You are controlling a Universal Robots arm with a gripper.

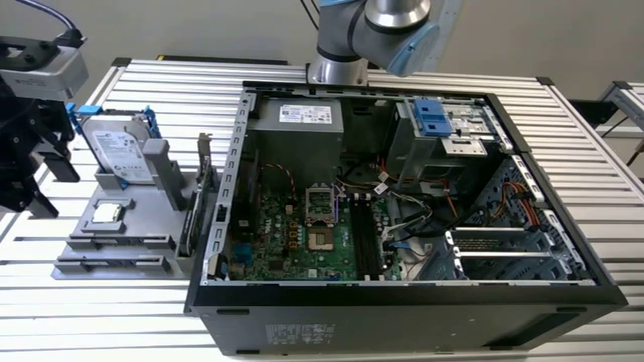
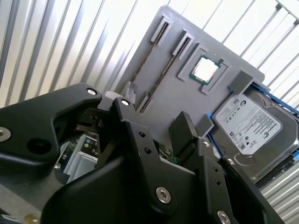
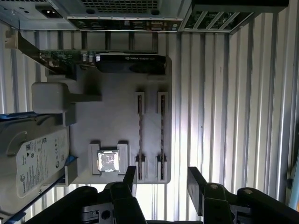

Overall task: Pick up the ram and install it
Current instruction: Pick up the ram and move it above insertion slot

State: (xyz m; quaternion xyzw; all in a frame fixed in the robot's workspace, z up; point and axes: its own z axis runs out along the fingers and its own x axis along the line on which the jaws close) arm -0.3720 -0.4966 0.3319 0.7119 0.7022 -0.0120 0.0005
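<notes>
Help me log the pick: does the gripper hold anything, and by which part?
Nothing is held. The gripper is open with nothing between its fingers, and both ram sticks lie in their slots on the tray.

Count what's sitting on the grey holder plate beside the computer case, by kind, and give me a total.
Thin dark ram sticks standing on edge: 2
Square silver processor chip: 1
Silver hard drive with blue rails: 1
Upright black expansion card with metal bracket: 1
Total: 5
</notes>
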